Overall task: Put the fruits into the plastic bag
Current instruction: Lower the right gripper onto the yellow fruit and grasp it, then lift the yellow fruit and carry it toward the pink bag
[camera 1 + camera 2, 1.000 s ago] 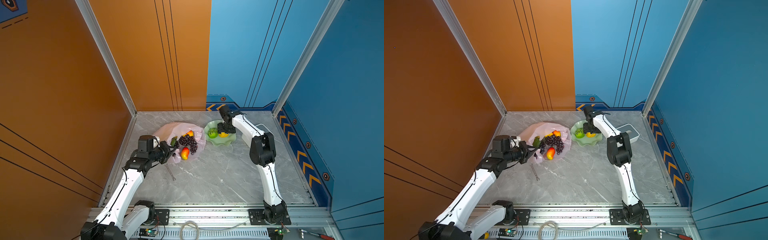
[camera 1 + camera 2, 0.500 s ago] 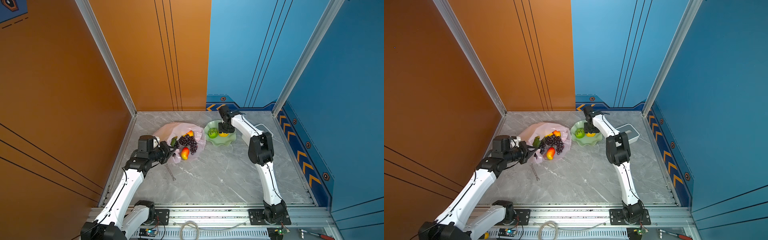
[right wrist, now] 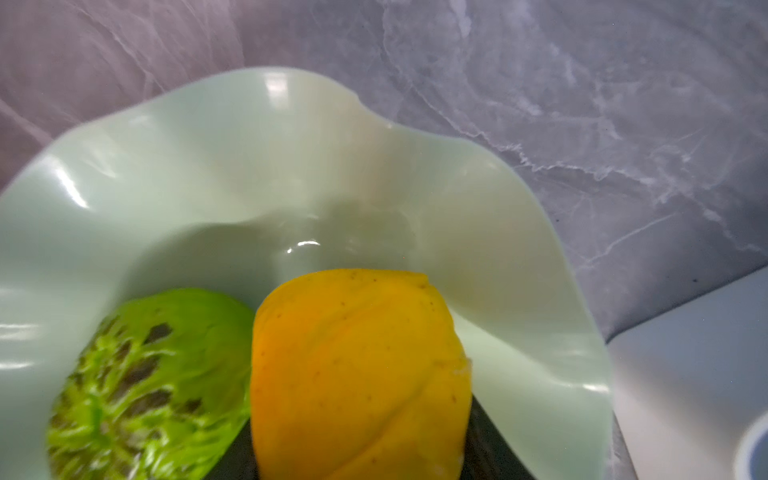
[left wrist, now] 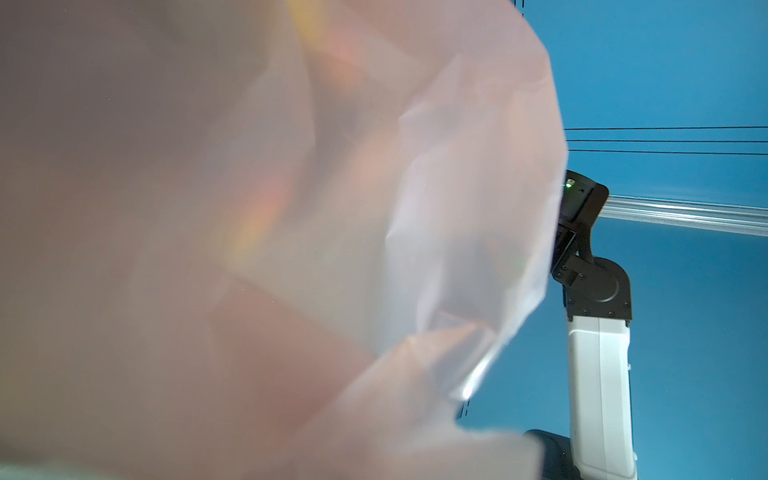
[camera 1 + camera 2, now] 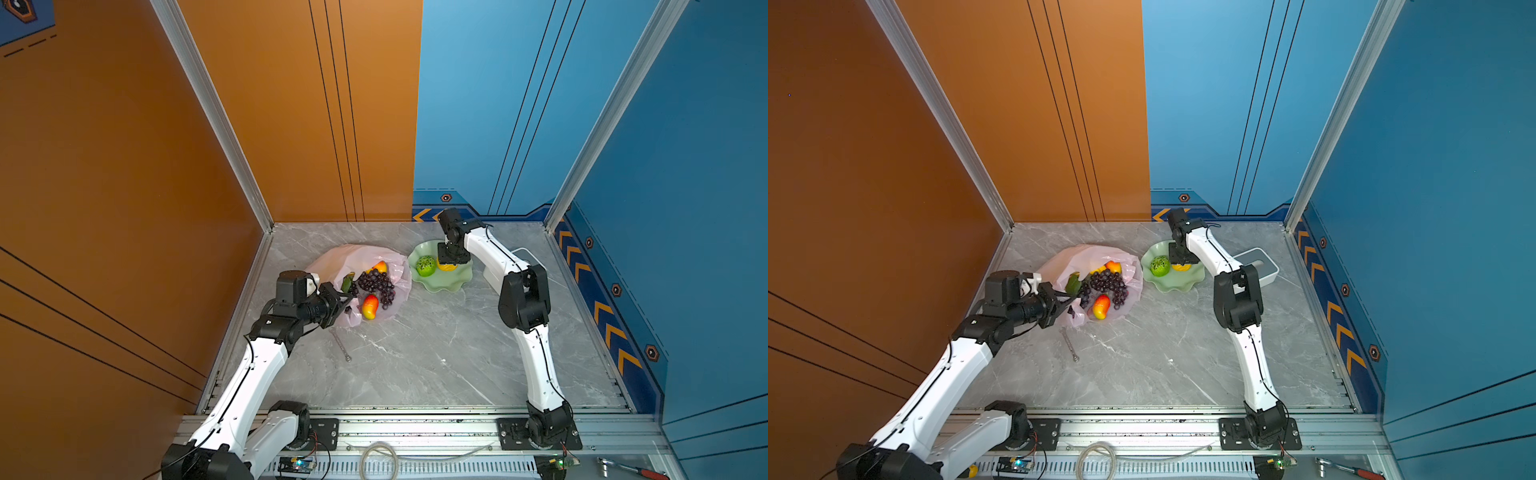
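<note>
The plastic bag (image 5: 345,257) (image 5: 1073,259) lies crumpled on the left rear part of the table (image 5: 436,353), its mouth turned towards the middle. In the mouth rest dark grapes (image 5: 376,282) (image 5: 1106,282) and a red-orange mango (image 5: 370,306) (image 5: 1101,306); another orange piece (image 5: 380,266) shows deeper inside. The left gripper (image 5: 343,303) (image 5: 1069,305) is clenched on the near edge of the bag, and the pink film (image 4: 249,228) covers most of the left wrist view. The left arm (image 5: 249,374) slants up from the front rail to a raised elbow, and its forearm runs level towards the bag.

Just right of the bag stands a pale green scalloped dish (image 5: 440,284) (image 5: 1175,282) (image 3: 208,145). It holds a green fruit (image 5: 426,265) (image 5: 1160,266) (image 3: 141,382) touching a yellow fruit (image 5: 448,267) (image 3: 357,374). The right gripper (image 5: 449,262) (image 5: 1181,262) points straight down into the dish and grasps the yellow fruit, with dark fingers (image 3: 486,436) against its sides. The right arm (image 5: 536,353) stands up from the rail to a black elbow, and its forearm reaches back and leftward over the dish.

A wrench (image 5: 341,345) (image 5: 1070,343) lies on the table in front of the bag. A white-and-grey box (image 5: 1260,266) sits just right of the dish.
</note>
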Robot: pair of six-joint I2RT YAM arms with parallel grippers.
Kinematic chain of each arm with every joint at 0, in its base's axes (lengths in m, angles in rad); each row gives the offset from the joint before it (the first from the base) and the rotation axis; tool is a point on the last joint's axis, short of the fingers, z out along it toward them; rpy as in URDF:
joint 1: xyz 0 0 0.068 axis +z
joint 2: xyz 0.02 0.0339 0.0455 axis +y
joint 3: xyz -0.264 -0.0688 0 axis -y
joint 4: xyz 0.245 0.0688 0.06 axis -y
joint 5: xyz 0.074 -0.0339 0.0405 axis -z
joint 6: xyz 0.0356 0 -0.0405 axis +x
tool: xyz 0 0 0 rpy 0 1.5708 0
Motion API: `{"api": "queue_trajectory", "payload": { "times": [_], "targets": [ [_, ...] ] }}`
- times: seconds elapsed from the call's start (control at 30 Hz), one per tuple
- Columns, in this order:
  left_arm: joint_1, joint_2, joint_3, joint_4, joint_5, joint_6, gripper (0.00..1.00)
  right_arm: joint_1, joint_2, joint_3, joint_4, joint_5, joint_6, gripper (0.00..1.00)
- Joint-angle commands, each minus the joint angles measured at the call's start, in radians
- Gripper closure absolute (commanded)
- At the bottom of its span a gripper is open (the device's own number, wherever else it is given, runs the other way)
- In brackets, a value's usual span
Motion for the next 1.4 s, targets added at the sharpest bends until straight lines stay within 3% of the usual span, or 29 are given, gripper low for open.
{"api": "queue_trajectory", "payload": {
  "times": [0.0, 0.37, 0.73, 0.93, 1.1, 1.23, 1.37],
  "targets": [
    [0.007, -0.004, 0.009, -0.002, 0.015, 0.015, 1.0, 0.001, -0.11, -0.023, -0.029, 0.018, -0.003, 0.53],
    [0.007, -0.007, 0.005, 0.012, 0.022, 0.013, 1.0, -0.008, -0.272, -0.143, 0.021, -0.089, 0.04, 0.54],
    [-0.002, -0.02, 0.002, 0.008, 0.025, 0.015, 1.0, -0.033, -0.576, -0.445, 0.215, -0.427, 0.225, 0.54],
    [-0.01, -0.025, 0.004, 0.013, 0.024, 0.013, 1.0, -0.032, -0.74, -0.696, 0.491, -0.611, 0.448, 0.55],
    [-0.02, -0.03, 0.005, 0.017, 0.024, 0.011, 1.0, -0.026, -0.821, -0.895, 0.831, -0.764, 0.716, 0.55],
    [-0.024, -0.038, 0.002, 0.019, 0.024, 0.01, 1.0, 0.009, -0.858, -1.001, 1.025, -0.797, 0.875, 0.55],
    [-0.027, -0.054, -0.002, 0.024, 0.025, 0.002, 1.0, 0.109, -0.87, -1.053, 1.099, -0.764, 0.949, 0.54]
  ]
}}
